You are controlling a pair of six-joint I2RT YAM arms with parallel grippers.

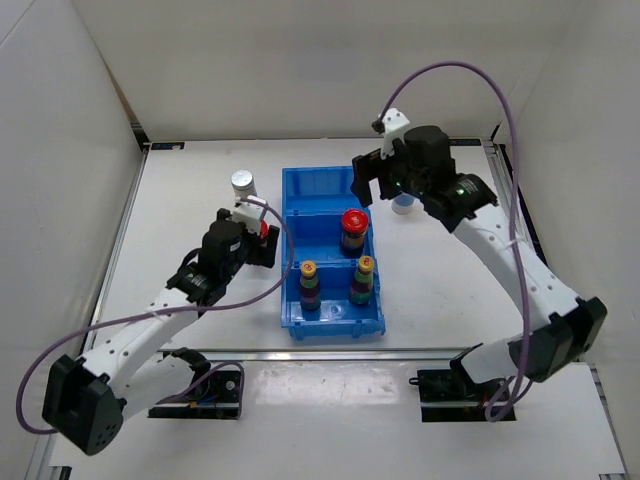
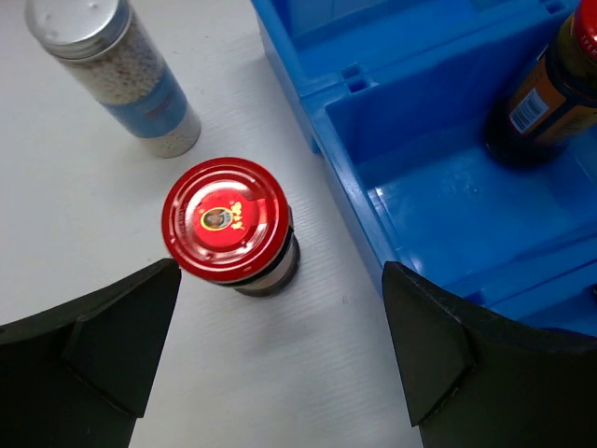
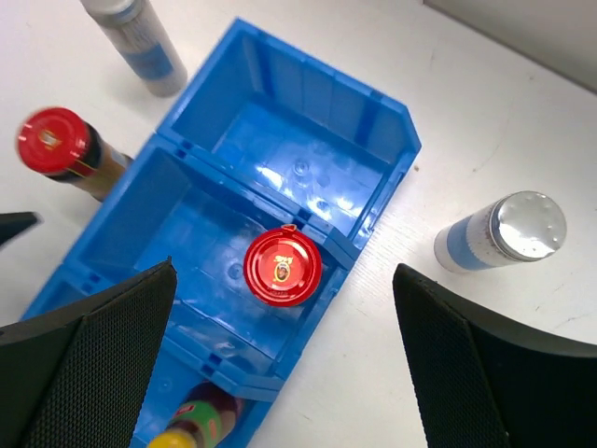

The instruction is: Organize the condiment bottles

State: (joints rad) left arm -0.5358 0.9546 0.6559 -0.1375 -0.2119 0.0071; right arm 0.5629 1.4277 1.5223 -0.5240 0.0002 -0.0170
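Observation:
The blue bin (image 1: 318, 192) holds one red-capped dark jar (image 1: 353, 224) in its middle compartment and two green-labelled yellow-capped bottles (image 1: 309, 283) (image 1: 363, 278) in the front one. The second red-capped jar (image 2: 226, 221) stands upright on the table left of the bin, just ahead of my open, empty left gripper (image 2: 280, 359). A white-blue bottle with a silver lid (image 2: 117, 65) stands beyond it. My right gripper (image 3: 284, 359) is open and empty, high above the bin's right edge near the jar inside (image 3: 283, 268). The other white-blue bottle (image 3: 499, 235) stands right of the bin.
The bin's back compartment (image 3: 289, 140) holds nothing. The bin wall (image 2: 345, 177) runs close to the right of the left gripper. White enclosure walls stand along the left, back and right of the table (image 1: 200, 300).

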